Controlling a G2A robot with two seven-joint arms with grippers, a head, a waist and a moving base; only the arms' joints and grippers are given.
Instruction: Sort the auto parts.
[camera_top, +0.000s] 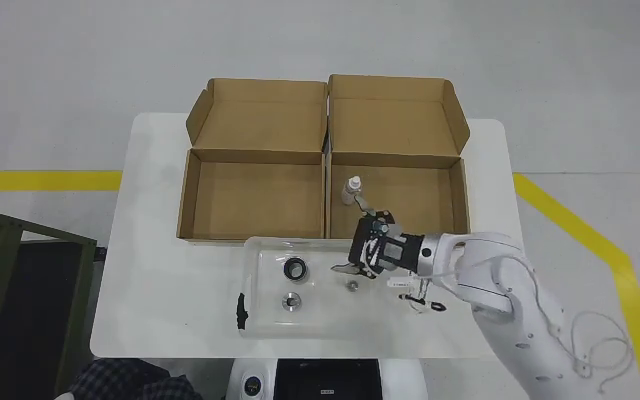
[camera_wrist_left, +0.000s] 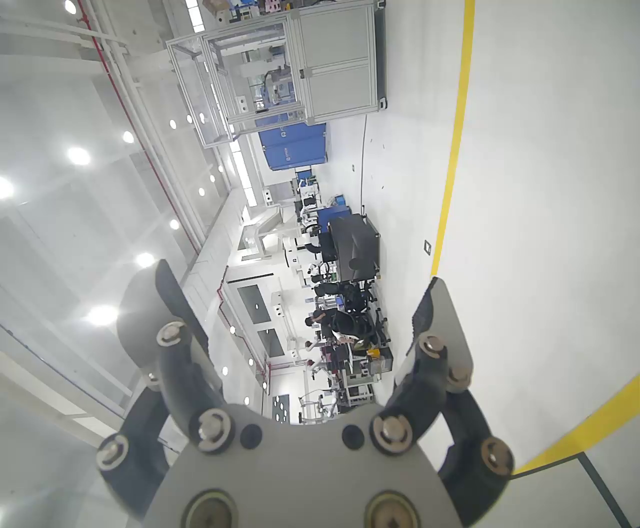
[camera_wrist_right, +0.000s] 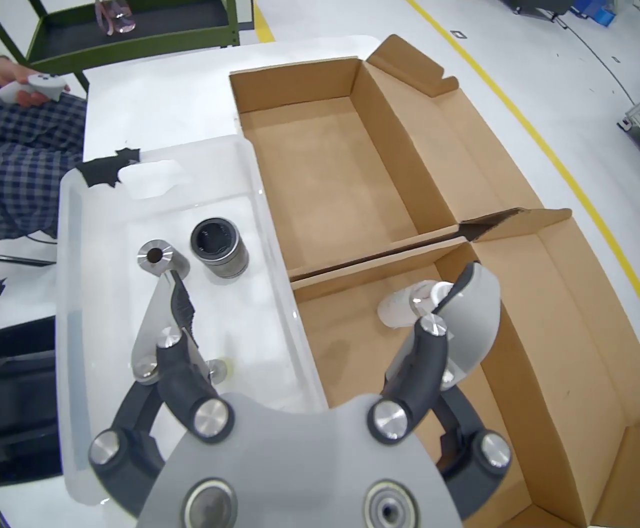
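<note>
A clear plastic tray at the table's front holds a black bearing sleeve, a silver cylinder with a hole and a small metal piece. Behind it stand two open cardboard boxes. The left box is empty. The right box holds a white-and-metal part. My right gripper hangs open over the seam between the tray and the right box, holding nothing. My left gripper is open and empty, aimed at the room.
A strip of black tape sticks to the tray's front left corner. Both box lids lie folded back toward the table's far edge. Bare white table lies left of the tray.
</note>
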